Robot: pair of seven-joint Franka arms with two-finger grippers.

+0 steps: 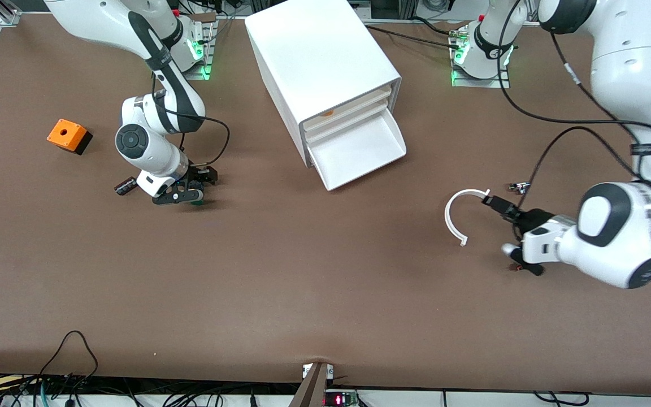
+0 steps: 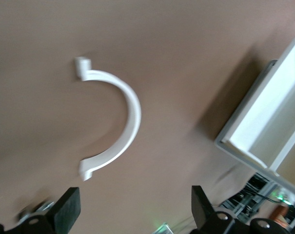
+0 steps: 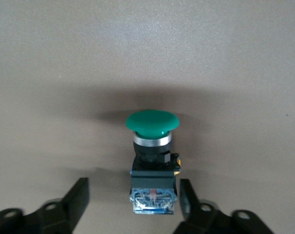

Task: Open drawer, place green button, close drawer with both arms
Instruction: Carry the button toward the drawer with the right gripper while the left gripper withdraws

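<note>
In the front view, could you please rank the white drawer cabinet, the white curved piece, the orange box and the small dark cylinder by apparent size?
1. White drawer cabinet, bottom drawer open.
2. White curved piece.
3. Orange box.
4. Small dark cylinder, partly hidden beside the right arm.

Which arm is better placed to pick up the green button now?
Right. The right gripper straddles the button, fingers on either side. The left gripper is open by the white curved piece, near the open drawer.
</note>
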